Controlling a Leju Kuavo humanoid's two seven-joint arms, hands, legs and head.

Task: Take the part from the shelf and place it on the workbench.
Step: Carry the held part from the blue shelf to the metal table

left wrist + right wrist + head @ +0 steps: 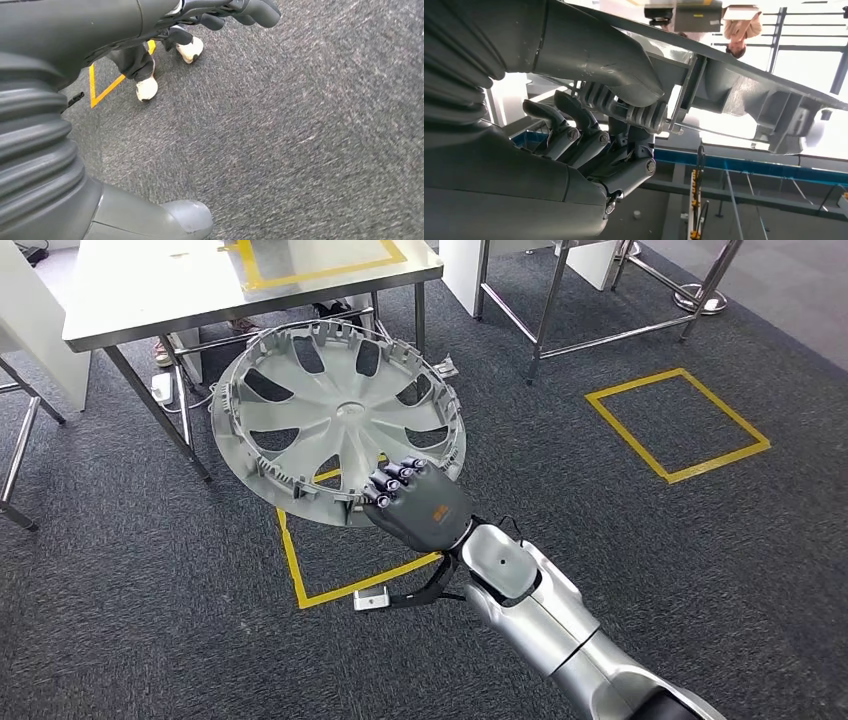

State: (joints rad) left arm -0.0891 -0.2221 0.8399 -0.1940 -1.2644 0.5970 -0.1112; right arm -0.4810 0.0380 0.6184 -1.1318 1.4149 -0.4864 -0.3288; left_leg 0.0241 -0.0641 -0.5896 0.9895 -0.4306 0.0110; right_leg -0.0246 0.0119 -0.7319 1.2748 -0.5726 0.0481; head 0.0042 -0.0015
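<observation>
Silver plastic, a big spoked wheel cover [338, 420], and it's up in the air above the grey carpet [700, 570], tilted, just in front of the near edge of the white workbench [150, 285]. The right hand [415, 505] grips its near rim: fingers [392, 478] curled over the top, thumb [609, 60] against the rim. The left hand [235, 12] hangs above the carpet, fingers loosely bent, holding nothing. A person's pale shoes [146, 89] stand beside a yellow tape line [107, 87].
</observation>
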